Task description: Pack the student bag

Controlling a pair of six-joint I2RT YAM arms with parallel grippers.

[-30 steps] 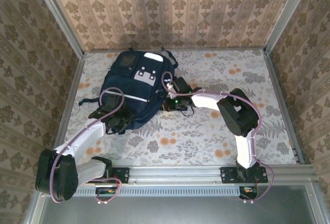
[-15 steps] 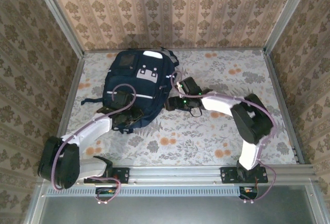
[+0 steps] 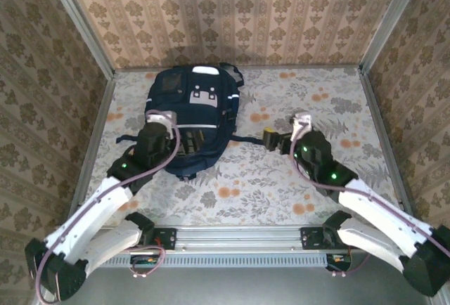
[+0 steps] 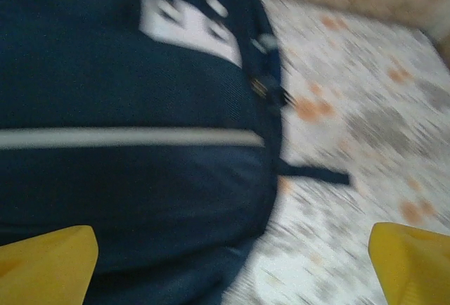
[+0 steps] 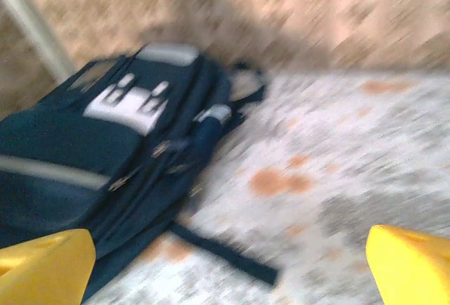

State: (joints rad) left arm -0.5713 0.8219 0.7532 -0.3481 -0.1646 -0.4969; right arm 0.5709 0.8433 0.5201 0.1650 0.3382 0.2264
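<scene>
- Two end effectors, both spread wide and empty. The left one (image 3: 184, 149) hovers over the near end of the bag (image 3: 190, 108). The right one (image 3: 271, 136) hangs over the worktop (image 3: 316, 178), just off the bag's right side and near a loose strap (image 3: 242, 138).
- Each wrist view shows yellow fingertips (image 4: 42, 263) out at the bottom corners with nothing between them.
- The bag lies flat at the far left of the worktop, top end toward the back wall and white patch facing up.
- Judging by the open jaws and the bag lying closed-looking, this reads as the hands-off stage, with packing done or close to it.
- Both wrist views are blurred, so it is not possible to tell whether the zip is fully shut.
- If so, the next move calls for lifting both arms clear without snagging that strap. If the zip is short, the left one is the nearer to re-grip.
</scene>
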